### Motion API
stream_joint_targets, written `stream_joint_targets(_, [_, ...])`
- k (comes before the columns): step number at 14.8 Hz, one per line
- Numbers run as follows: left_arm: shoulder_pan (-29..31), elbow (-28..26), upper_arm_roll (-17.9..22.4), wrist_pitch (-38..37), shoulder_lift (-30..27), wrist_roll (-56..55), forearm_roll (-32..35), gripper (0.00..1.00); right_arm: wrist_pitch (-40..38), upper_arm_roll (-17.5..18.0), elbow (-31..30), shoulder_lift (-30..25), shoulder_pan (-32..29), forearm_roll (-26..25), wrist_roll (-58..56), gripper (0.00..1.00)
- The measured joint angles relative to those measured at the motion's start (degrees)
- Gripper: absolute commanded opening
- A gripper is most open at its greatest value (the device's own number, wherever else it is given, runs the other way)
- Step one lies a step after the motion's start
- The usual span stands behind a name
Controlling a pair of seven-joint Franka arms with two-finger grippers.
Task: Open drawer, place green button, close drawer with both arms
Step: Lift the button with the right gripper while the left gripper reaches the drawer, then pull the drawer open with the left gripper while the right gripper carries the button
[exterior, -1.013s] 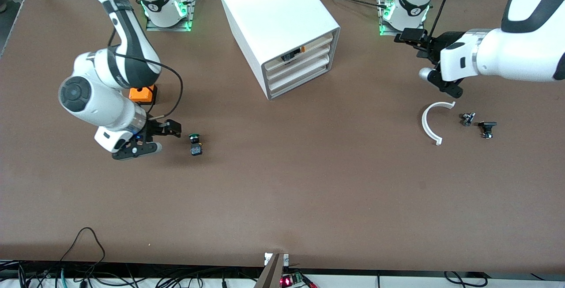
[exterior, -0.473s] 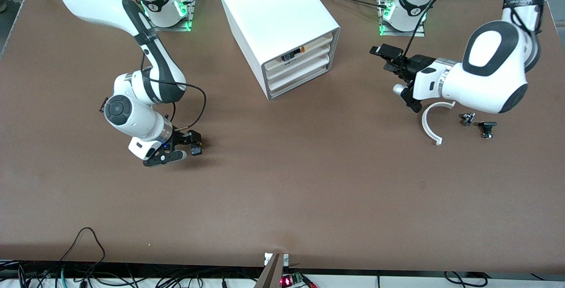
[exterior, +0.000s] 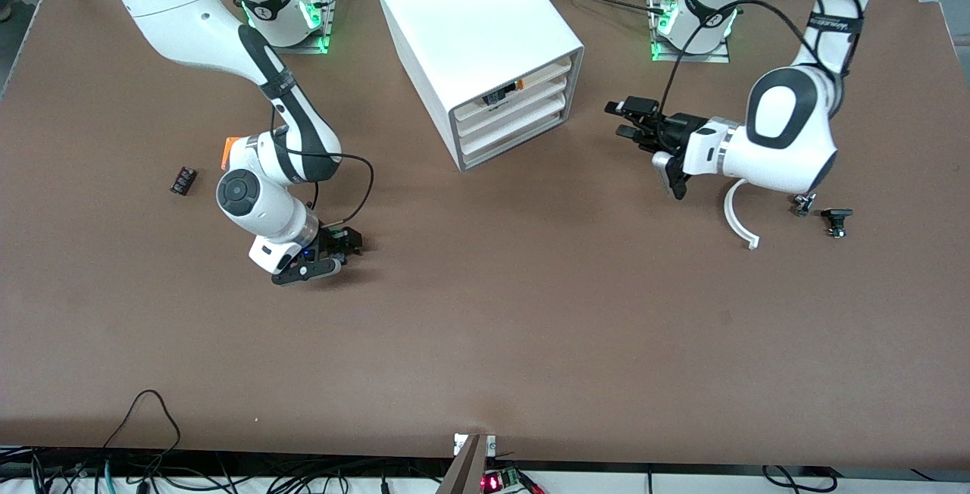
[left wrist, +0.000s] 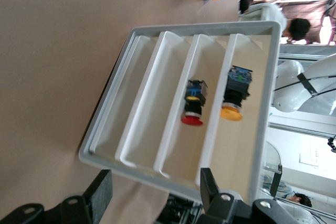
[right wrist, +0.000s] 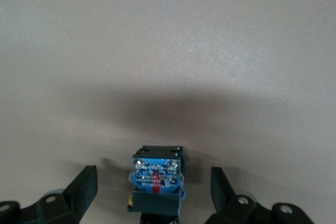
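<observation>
The button [right wrist: 156, 177] lies on the table, showing its blue end board, between the two fingers of my right gripper [right wrist: 154, 192]. That gripper is open, with a gap on each side of the button. In the front view the right gripper [exterior: 342, 251] sits low on the table and hides the button. My left gripper [exterior: 625, 120] hangs open in front of the white cabinet [exterior: 485, 32], apart from it. No drawer is pulled out. In the left wrist view the left gripper [left wrist: 156, 198] faces the cabinet's grey rim [left wrist: 205, 26].
An orange box [exterior: 227, 153] is half hidden by the right arm, and a small black part [exterior: 183, 180] lies beside it. Toward the left arm's end lie a white curved piece [exterior: 739, 214] and two small black parts [exterior: 836, 220].
The right gripper came down to the table and now straddles the button. The left arm swung in from the table's end to face the cabinet front.
</observation>
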Motion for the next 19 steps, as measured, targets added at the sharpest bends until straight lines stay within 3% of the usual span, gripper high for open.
stream_joint_targets(9, [-0.3, -4.2, -9.3, 12.7, 11.8, 13.4, -16.6, 0.5, 0.3, 0.0, 0.0, 0.0, 0.1, 0.0, 0.0, 0.0])
stream_joint_targets(15, [-0.4, -6.3, -12.0, 12.9, 16.4, 21.8, -22.9, 0.5, 0.3, 0.0, 0.5, -0.7, 0.1, 0.1, 1.7, 0.0])
stream_joint_targets(17, [-0.4, -6.6, -12.5, 12.9, 17.7, 23.8, -23.6, 0.5, -3.7, 0.0, 2.0, -1.4, 0.2, 0.1, 5.9, 0.0])
stream_joint_targets(18, [-0.4, -6.7, -12.7, 12.9, 18.3, 24.7, -24.2, 0.48, -6.9, 0.0, 3.5, -1.7, 0.3, 0.1, 8.8, 0.0])
stream_joint_targets(19, [-0.4, -6.8, -13.1, 12.9, 18.8, 25.2, -24.8, 0.35, -10.4, 0.0, 5.4, -2.0, 0.5, 0.1, 12.0, 0.0])
